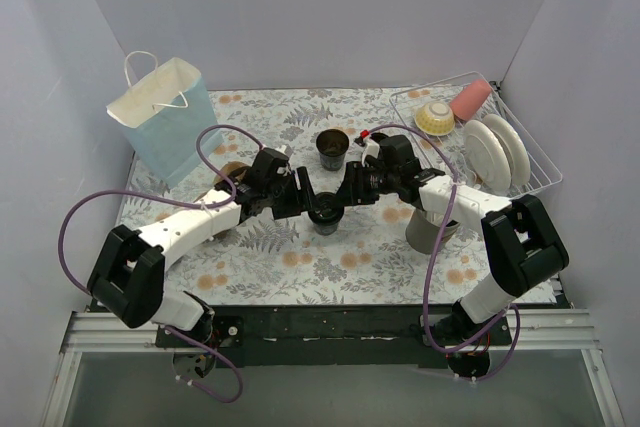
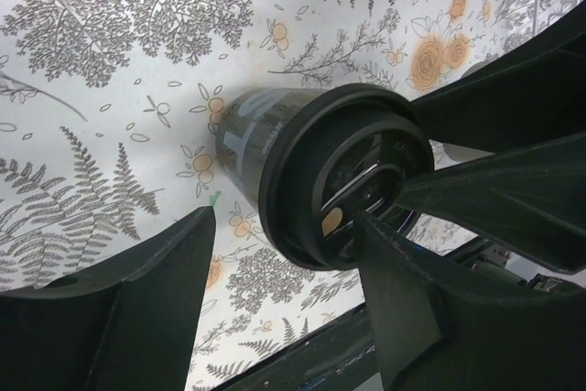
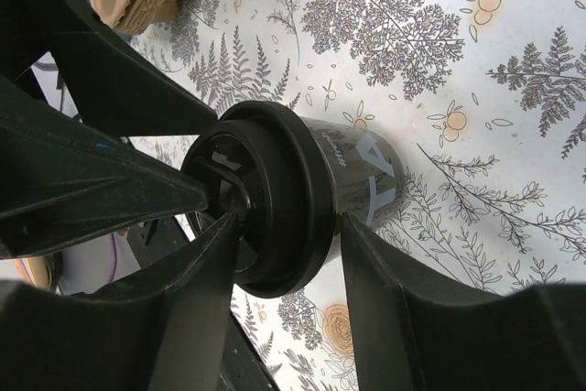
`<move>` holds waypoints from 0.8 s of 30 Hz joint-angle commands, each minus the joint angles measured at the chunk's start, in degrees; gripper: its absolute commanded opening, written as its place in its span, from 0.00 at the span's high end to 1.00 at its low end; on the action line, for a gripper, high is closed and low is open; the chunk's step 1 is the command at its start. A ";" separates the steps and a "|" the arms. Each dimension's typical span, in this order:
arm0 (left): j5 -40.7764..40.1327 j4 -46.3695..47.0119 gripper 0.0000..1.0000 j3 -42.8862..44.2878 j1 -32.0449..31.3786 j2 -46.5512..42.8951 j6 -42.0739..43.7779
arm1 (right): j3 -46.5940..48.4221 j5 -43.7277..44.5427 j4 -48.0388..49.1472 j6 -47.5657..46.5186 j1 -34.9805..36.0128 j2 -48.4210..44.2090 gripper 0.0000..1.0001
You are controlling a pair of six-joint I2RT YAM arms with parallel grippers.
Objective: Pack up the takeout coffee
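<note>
Bracketing the lidded cup (image 3: 366,176) at its rim, the right gripper (image 3: 291,222) sits snug on both sides, though I cannot tell whether it clamps; the left gripper (image 2: 286,217), opposite, is spread wide, one finger clear of the cup. Just beyond them a second cup (image 1: 333,147) stands lidless on the tabletop (image 1: 300,267), and the paper bag (image 1: 165,117) is well off past the left gripper, so packing looks unstarted. Only the overhead view shows bag and second cup; wrist views show finger spacing.

Plain pale lavender walls (image 1: 320,7) enclose the tabletop (image 1: 290,265) on three sides; a fern-and-flower print covers it, evenly lit.
</note>
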 commanded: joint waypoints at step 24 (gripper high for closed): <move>0.04 6.49 0.56 -6.56 0.29 4.37 -3.73 | 2.22 2.71 -4.26 -1.38 -0.02 -2.47 0.46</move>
